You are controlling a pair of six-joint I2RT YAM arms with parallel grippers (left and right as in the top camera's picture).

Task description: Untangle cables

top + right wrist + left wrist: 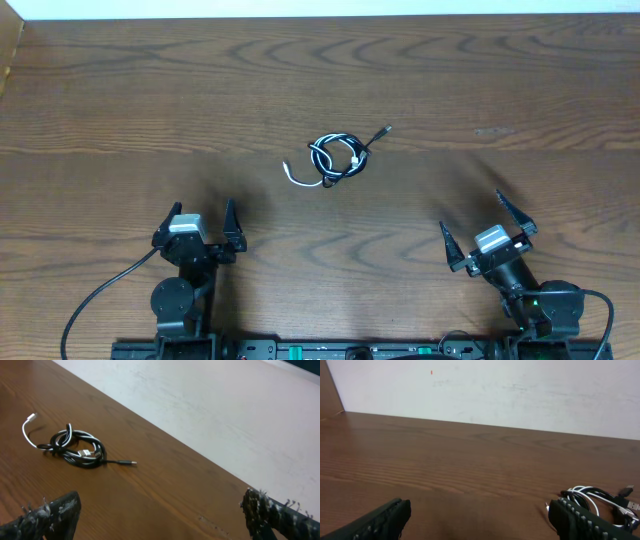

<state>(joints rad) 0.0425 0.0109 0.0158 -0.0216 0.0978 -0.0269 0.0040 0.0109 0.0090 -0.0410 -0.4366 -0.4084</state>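
Tangle of thin cables (335,158), white cord and black cord wound together into one small knotted coil. How many black cords are in it cannot be told. The coil lies flat on the brown wood-grain table (150,90), a little right of centre and farther out than both arms.

The white tail (295,178), ending in a small plug, curls out at the coil's near left. The black tail (384,132), also ending in a small plug, trails out to the far right.

Left gripper (204,218): near left, jaws released and spread wide with nothing between them, well apart from the coil. In its wrist view the coil sits low at the right, beyond the right-hand finger (580,522).

Right gripper (478,222): near right, turned toward the far left, jaws likewise wide and empty. Its wrist view shows the coil at far left, well apart from the fingers (47,520).
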